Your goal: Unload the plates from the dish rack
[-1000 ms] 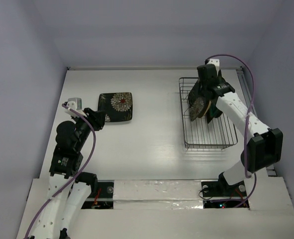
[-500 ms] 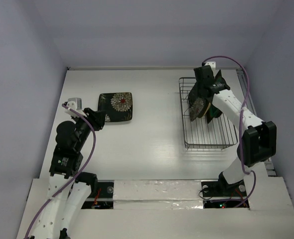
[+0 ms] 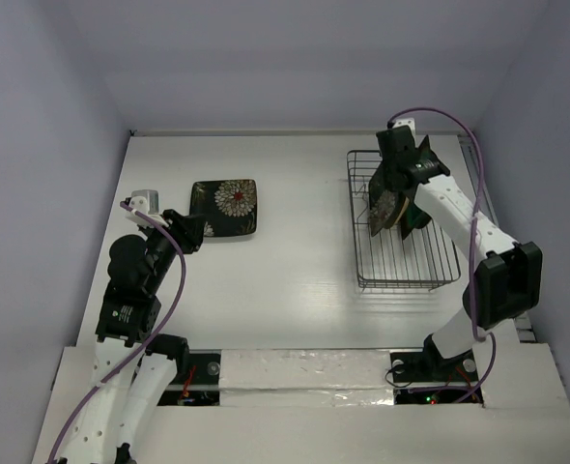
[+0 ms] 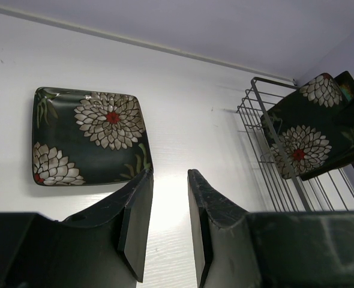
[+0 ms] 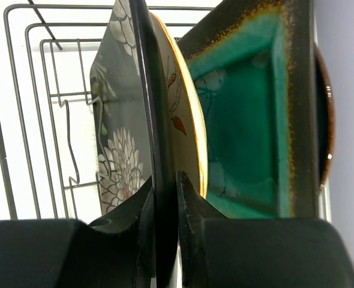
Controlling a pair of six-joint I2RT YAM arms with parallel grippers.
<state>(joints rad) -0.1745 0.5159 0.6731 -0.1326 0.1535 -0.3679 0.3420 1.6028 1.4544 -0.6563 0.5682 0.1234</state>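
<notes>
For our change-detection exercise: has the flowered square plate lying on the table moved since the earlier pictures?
No. The flowered square plate lies at the same spot in the top view, its gap to the dish rack unchanged.

White arm links [image 3: 449,208] with black joints and scuffed black jaws, each trailing a purple cable [image 3: 182,274].

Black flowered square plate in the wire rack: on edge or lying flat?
On edge: the black flowered square plate stands in the dark wire dish rack, beside the cream round plate, with the right gripper pinching its rim.
</notes>
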